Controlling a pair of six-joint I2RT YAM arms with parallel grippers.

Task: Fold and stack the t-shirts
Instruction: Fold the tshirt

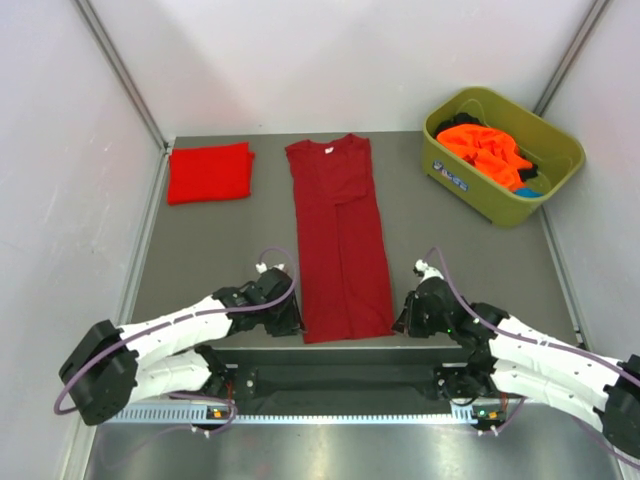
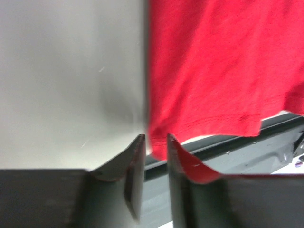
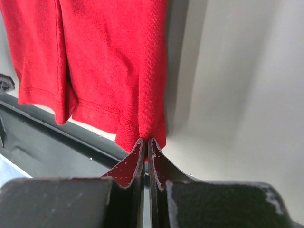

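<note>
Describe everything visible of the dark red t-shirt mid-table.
The crimson t-shirt is soft knit cloth, folded lengthwise into a long narrow strip, lying on the table, collar far with a small white neck label, stitched hem at the near end. The right gripper is shut on its near right hem corner; the left gripper, jaws slightly apart, straddles the near left corner.

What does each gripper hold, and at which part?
The right gripper pinches the dark red shirt at a hem corner. The left gripper is open, gripping nothing.
</note>
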